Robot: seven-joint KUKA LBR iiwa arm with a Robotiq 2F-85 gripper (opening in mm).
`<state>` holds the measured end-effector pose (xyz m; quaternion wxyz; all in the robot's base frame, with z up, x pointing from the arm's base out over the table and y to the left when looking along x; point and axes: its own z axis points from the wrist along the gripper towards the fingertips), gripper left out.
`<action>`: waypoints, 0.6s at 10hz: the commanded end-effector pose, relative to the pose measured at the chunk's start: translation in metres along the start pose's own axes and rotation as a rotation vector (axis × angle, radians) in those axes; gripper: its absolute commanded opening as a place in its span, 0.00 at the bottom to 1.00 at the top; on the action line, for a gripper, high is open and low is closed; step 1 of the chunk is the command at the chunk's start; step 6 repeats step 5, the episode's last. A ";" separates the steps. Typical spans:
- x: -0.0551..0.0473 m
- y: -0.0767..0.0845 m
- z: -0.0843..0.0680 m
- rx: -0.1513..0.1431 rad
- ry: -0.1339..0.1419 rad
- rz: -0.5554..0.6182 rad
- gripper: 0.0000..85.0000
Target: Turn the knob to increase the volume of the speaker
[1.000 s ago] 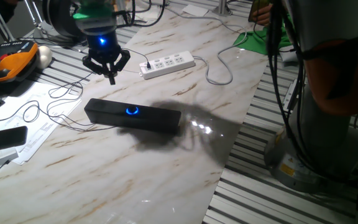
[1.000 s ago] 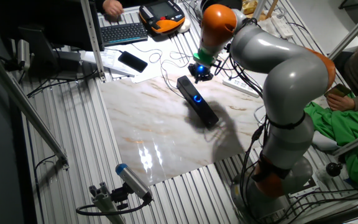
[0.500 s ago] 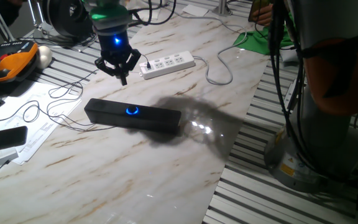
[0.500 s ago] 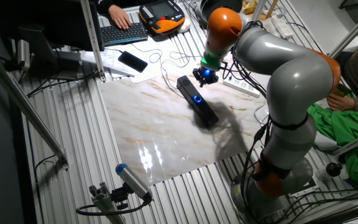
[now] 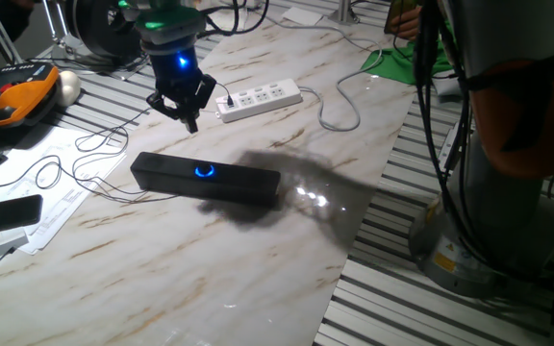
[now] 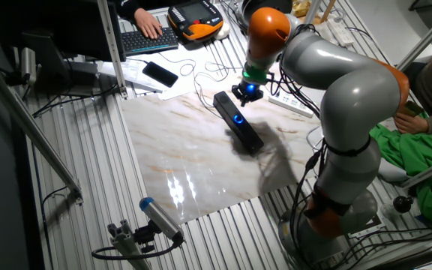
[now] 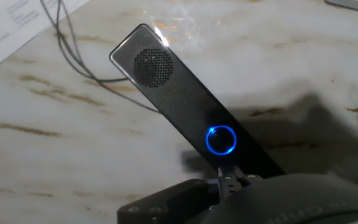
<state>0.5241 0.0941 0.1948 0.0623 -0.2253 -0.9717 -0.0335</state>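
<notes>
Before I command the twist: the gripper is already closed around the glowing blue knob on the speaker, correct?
No. In one fixed view the gripper hangs above the table behind the speaker, clear of the knob. The knob does glow blue on the speaker's face.

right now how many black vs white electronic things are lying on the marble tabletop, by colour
black: 1, the speaker
white: 1, the power strip
total: 2

The speaker [image 5: 205, 179], a long black bar, was laid flat on the marble top; the knob [image 5: 203, 172], ringed blue, glowed at its centre.
</notes>
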 end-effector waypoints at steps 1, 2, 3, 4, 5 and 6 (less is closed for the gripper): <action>0.001 0.001 0.000 0.119 0.038 -0.891 0.00; 0.002 0.004 0.001 0.121 0.025 -0.891 0.00; 0.002 0.007 -0.001 0.132 0.005 -0.891 0.00; 0.001 0.007 -0.003 0.133 0.011 -0.890 0.00; 0.002 0.007 -0.003 0.128 0.030 -0.890 0.00; 0.002 0.007 -0.003 0.128 0.030 -0.890 0.00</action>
